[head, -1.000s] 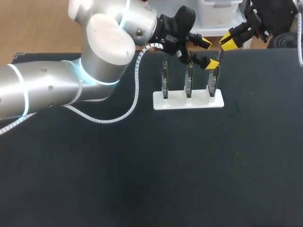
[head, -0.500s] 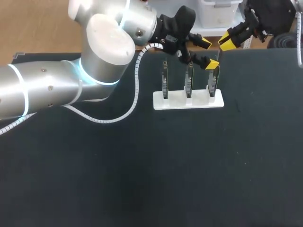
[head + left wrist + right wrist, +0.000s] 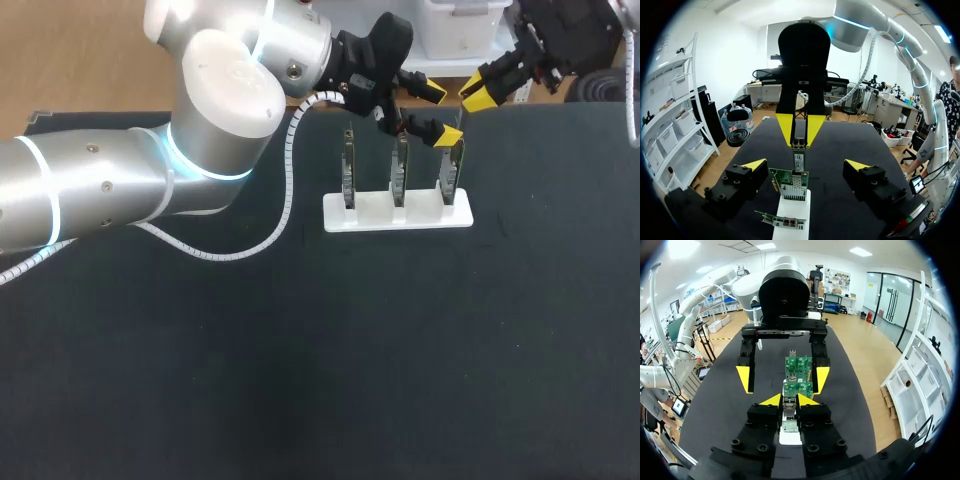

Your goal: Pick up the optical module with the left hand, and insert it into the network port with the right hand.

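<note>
Counter cloth, dark and bare at six o'clock, carries a white stand at about one o'clock from its middle, with three boards upright in a row. The left arm comes in from nine o'clock, bends at a large silver elbow and lays its wrist out level toward the stand. The left tool is spread wide, its fingers on either side of the rightmost board and touching neither face. At two o'clock from the stand, past the counter's far edge, the right arm points its right tool down and inward.

From the left wrist, the right tool hangs just ahead, narrow, its yellow tips pinched on the top of the optical module. The module is upright, its lower end just above the green board. From the right wrist, most of the module is hidden between the fingers. In the head view it is only a thin sliver. The port openings on the board are too small to make out.
</note>
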You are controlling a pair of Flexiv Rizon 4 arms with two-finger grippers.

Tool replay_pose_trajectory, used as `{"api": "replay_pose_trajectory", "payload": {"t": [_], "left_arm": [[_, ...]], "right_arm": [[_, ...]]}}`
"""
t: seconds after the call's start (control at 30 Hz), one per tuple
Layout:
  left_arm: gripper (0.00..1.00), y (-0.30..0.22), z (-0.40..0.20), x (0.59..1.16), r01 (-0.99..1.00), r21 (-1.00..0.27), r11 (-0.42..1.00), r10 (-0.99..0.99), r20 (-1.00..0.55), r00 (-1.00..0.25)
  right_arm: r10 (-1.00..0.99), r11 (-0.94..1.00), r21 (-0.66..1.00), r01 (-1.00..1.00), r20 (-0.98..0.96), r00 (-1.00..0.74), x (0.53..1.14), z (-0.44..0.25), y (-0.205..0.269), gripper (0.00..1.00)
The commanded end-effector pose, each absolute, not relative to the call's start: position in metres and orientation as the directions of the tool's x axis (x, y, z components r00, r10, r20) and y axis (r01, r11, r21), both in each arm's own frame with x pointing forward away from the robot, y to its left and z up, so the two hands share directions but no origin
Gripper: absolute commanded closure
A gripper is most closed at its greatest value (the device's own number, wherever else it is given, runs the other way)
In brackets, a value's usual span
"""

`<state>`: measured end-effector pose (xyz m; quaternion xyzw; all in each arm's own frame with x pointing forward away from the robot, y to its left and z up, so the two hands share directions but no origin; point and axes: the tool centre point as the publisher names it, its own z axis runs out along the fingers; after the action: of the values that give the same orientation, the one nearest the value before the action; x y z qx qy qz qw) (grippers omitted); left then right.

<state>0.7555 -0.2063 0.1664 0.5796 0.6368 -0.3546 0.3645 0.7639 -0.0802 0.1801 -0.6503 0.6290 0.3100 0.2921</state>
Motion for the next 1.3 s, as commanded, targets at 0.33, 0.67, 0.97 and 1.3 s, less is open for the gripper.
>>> {"api": "replay_pose_trajectory", "payload": {"t": [0.33,0.67,0.97,1.3], "left_arm": [[0.0,-0.207,0.167,0.756,0.996,-0.03,0.079,0.483,-0.873,-0.065],[0.0,-0.207,0.167,0.756,0.996,-0.03,0.079,0.483,-0.873,-0.065],[0.0,-0.207,0.167,0.756,0.996,-0.03,0.079,0.483,-0.873,-0.065],[0.0,-0.207,0.167,0.756,0.996,-0.03,0.079,0.483,-0.873,-0.065]], "right_arm": [[-0.635,-0.035,0.014,-0.999,-0.772,0.011,0.765,0.176,-0.08,1.0],[-0.632,-0.028,0.015,-1.0,-0.775,0.006,0.768,0.174,-0.08,1.0],[-0.631,-0.025,0.021,-0.999,-0.776,-0.001,0.768,0.172,-0.081,1.0],[-0.629,-0.021,0.026,-0.999,-0.777,-0.007,0.769,0.168,-0.081,1.0]]}}
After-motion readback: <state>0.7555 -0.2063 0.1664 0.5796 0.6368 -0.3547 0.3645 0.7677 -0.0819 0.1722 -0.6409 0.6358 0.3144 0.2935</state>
